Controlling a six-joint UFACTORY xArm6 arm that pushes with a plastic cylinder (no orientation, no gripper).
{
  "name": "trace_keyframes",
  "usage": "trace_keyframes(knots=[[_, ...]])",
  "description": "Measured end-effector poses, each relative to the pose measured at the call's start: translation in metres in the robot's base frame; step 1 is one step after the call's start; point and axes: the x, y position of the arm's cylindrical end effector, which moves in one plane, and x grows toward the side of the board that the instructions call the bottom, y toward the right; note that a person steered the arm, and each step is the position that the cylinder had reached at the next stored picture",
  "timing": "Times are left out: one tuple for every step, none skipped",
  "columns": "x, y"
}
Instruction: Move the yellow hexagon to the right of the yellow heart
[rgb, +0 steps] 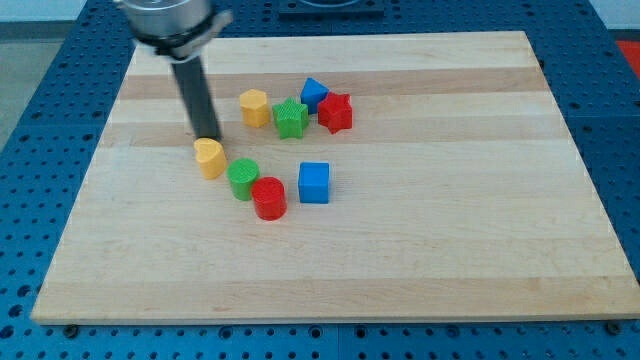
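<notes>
The yellow hexagon (255, 107) sits on the wooden board (420, 240), above and to the right of the yellow heart (210, 158). My tip (207, 137) is at the heart's top edge, touching or almost touching it, and left and below of the hexagon. The rod rises toward the view's top left.
A green star (291, 118), a blue block (314, 93) and a red star (336, 113) cluster right of the hexagon. A green block (243, 178), a red cylinder (269, 197) and a blue cube (314, 182) lie right of and below the heart.
</notes>
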Motion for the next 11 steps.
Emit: trace_keyframes(knots=[[-0.009, -0.052], [-0.058, -0.057], [-0.108, -0.034], [-0.131, 0.008], [-0.128, 0.027], [-0.115, 0.035], [-0.097, 0.052], [-0.091, 0.073], [-0.078, 0.077], [-0.057, 0.075], [-0.036, 0.063]])
